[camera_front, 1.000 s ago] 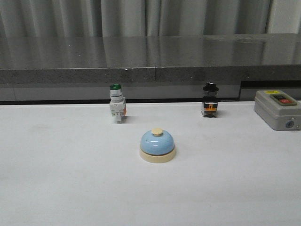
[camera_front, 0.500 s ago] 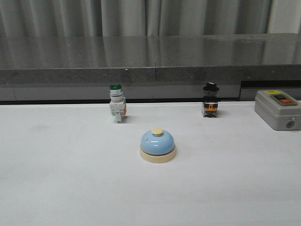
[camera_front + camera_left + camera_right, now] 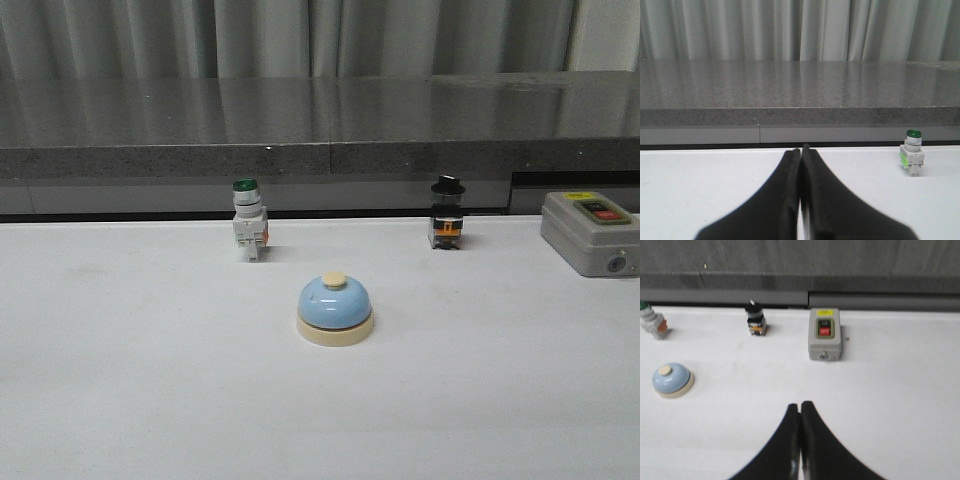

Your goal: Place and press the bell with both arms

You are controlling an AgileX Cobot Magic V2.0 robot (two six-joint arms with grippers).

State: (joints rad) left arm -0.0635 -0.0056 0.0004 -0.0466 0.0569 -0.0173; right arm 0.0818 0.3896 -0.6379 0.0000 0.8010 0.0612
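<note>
Front view: bell [image 3: 335,309], two switches and grey control box; wrist views: closed end effectors.

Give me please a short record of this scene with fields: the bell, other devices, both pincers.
bell: light-blue domed desk bell with cream base, upright on the white table, untouched
behind it: green-capped white push-button switch; black-capped switch
far right: grey control box with two buttons
left pincer: shut, holds nothing
right pincer: shut, holds nothing
</note>
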